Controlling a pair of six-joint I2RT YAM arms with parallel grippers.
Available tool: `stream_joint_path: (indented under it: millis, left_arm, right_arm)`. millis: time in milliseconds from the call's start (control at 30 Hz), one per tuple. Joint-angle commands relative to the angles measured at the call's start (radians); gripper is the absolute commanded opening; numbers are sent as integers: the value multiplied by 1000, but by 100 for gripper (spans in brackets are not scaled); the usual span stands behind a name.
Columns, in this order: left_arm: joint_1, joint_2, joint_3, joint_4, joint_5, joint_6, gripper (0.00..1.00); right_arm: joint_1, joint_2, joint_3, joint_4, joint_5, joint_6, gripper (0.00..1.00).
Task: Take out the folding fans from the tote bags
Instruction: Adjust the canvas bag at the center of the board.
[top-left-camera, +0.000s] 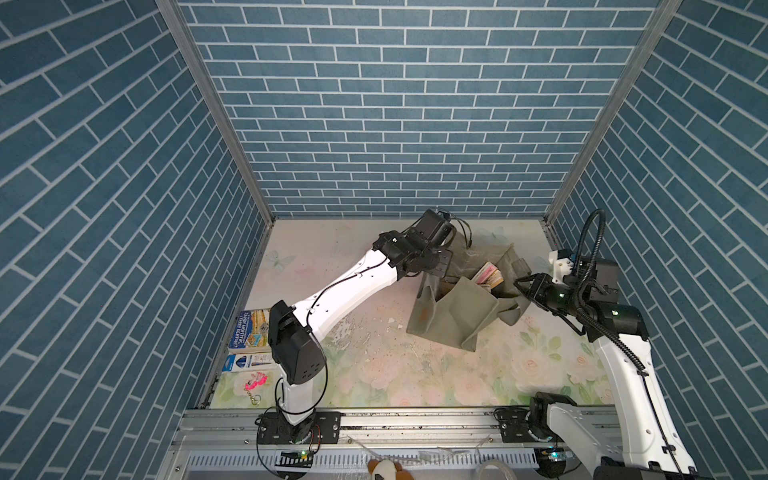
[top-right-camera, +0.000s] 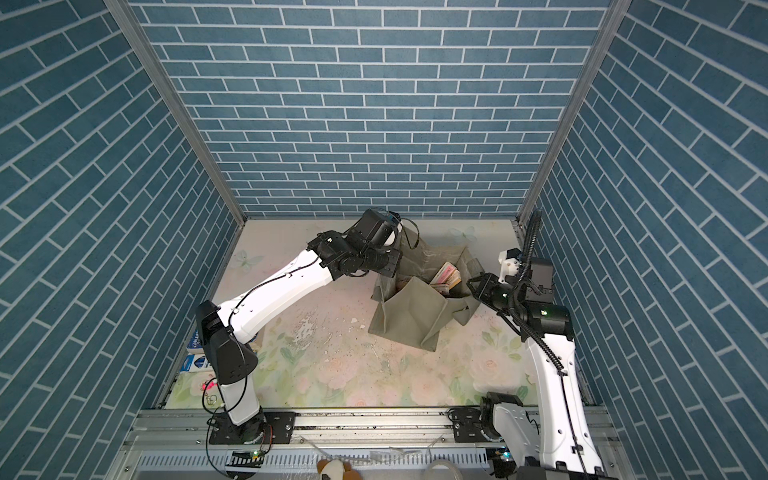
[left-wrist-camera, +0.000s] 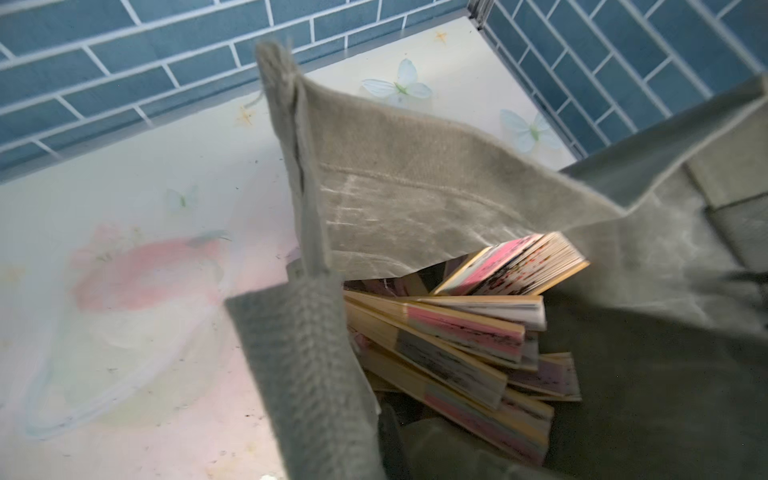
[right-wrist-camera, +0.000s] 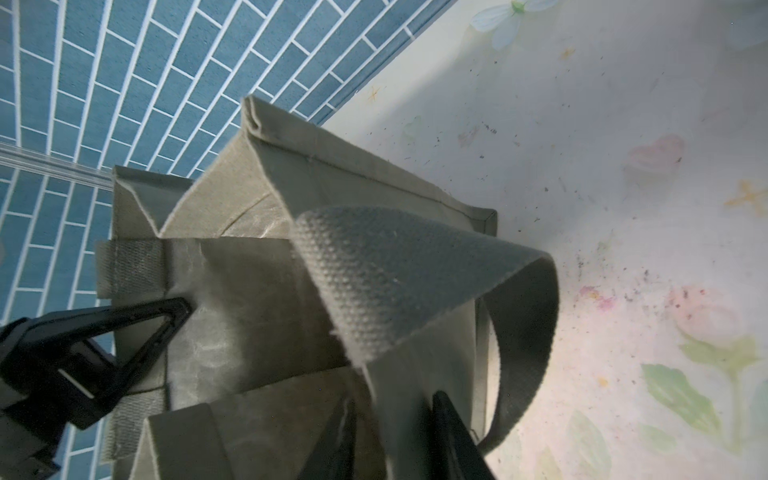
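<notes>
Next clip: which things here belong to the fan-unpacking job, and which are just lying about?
Job:
- folding fans, bundled inside the bag
- grey-green tote bag holding them

Lying about:
- blue book
- blue-and-white packet
- pink charm with a key ring
- plush toy, partly cut off by the picture's edge

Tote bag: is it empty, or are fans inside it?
Not empty. The left wrist view shows a pile of closed fans lying inside the tote bag; both top views show some at its open mouth.
</notes>
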Motion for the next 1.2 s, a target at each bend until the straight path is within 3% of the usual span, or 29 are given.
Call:
stream_joint_path:
  millis: [0,167,233,367,400,533,600,733,800,900,1067,1167]
  left_arm:
    - [19,-45,61,-58,-90,62,0]
    - [132,-50,213,-197,37,119,0]
    - [195,-32,336,-305,91,167,0]
    - [273,-2,616,-477,117,360,0]
    - [289,-35,614,-456,95,408,0]
    - [328,-239,321,-226,50,441,0]
    - [324,-272,205,-230,139,454,0]
    - [322,-342,-128,-158,320,478,0]
    - [323,-374,-231,-118,332,491,0]
    - [323,-413,-314,-95,312,532,0]
    - [321,-443,-361,-140,260,566,0]
    - [318,-495,-412,-158,174,586,0]
  right_arm:
    - [29,26,32,39,-43,41,29]
    - [138,87,97,121,-12,115,24]
    - [214,131,120,177,5,156,22]
    - [383,257,160,280,60,211,21]
    - [424,290,164,307,78,228,21]
    - [552,361,88,467,173,255,16]
    - [603,385,36,504,267,231,16]
    - [630,474,-89,680,218,307,16]
    - [641,524,-116,738,169,331,16]
    - [647,559,-124,751,128,302,19]
    - [647,531,-167,774,172,241,20]
    - [646,520,-182,782,160,199,20]
